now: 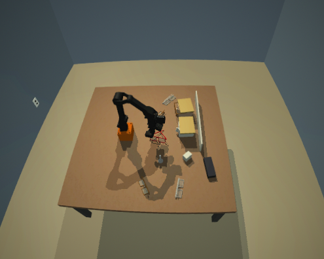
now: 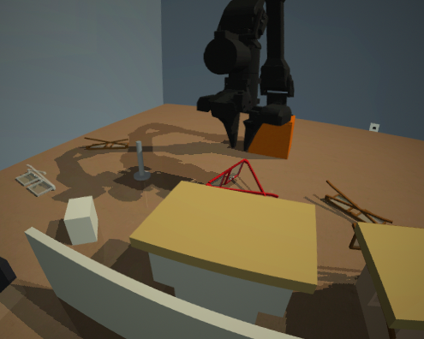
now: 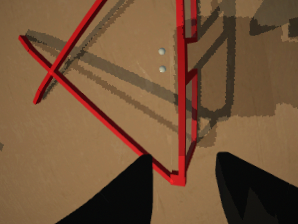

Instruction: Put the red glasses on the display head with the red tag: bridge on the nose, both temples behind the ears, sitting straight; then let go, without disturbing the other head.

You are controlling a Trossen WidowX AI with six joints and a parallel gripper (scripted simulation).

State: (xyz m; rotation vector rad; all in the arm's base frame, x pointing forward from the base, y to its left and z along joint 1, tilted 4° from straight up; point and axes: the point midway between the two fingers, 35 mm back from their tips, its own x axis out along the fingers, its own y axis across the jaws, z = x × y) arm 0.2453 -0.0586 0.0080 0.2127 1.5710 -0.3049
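The hand point(image 3: 181, 192) hovered half open, holding nothing, above the red glasses point(image 3: 133, 76). Their thin, light frame looked fragile; its corner hinge seemed the best grip.

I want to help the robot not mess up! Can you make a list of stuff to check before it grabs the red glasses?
1. Red glasses in sight of the wrist camera: ok, they lie on the table right below.
2. Fingers empty: ok, the gripper is partly open and holds nothing.
3. Fingers on either side of the frame: ok, a corner of the frame sits in the gap between them.
4. Fingers low enough to close: cannot tell; the exterior view shows them above the table.
5. Grey post out of the way: ok, it stands apart from the glasses.
6. Red tag on the right head: cannot tell; no tag shows on the tan-topped blocks.
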